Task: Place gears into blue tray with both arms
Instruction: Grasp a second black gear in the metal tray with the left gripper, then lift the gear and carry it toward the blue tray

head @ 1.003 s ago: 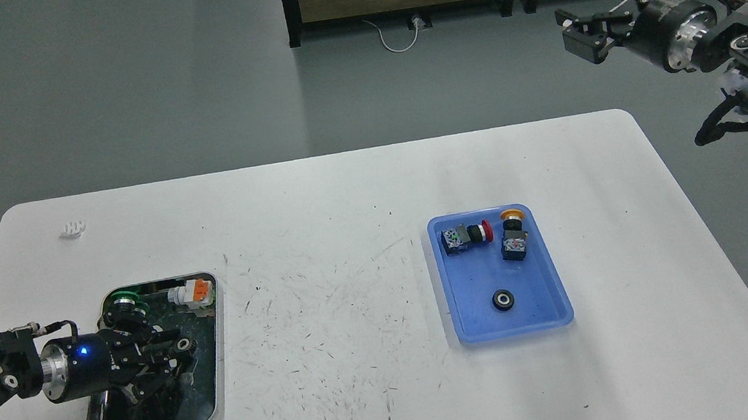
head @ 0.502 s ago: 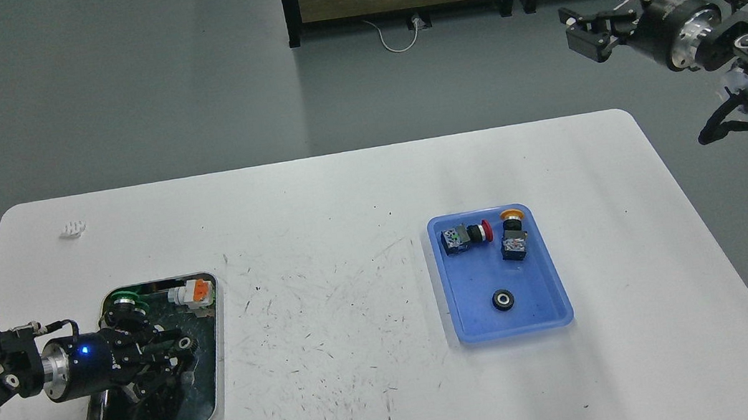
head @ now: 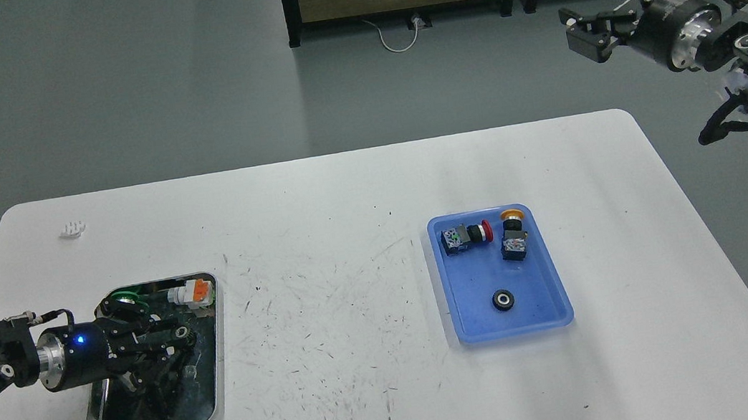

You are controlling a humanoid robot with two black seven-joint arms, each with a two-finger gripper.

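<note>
The blue tray (head: 471, 313) lies right of the table's centre. One gear (head: 502, 300), black with a silvery centre, rests in its near half. A second gear (head: 181, 332) sits between the fingertips of my left gripper (head: 176, 337), which is shut on it and hangs low over the steel tray (head: 218, 375) at the left. My right gripper (head: 583, 32) is high at the upper right, beyond the table's edge, with its fingers spread open and nothing held.
Two push-button switches, one red-capped (head: 465, 235) and one orange-capped (head: 514, 238), lie in the blue tray's far half. The steel tray also holds a green part (head: 122, 297) and an orange-white connector (head: 191, 292). A small white piece (head: 73, 228) lies at the far left.
My left gripper has pulled back slightly to the left and risen a little, and the gear at its fingertips came with it. The right arm drifted slightly right and has since stopped.
</note>
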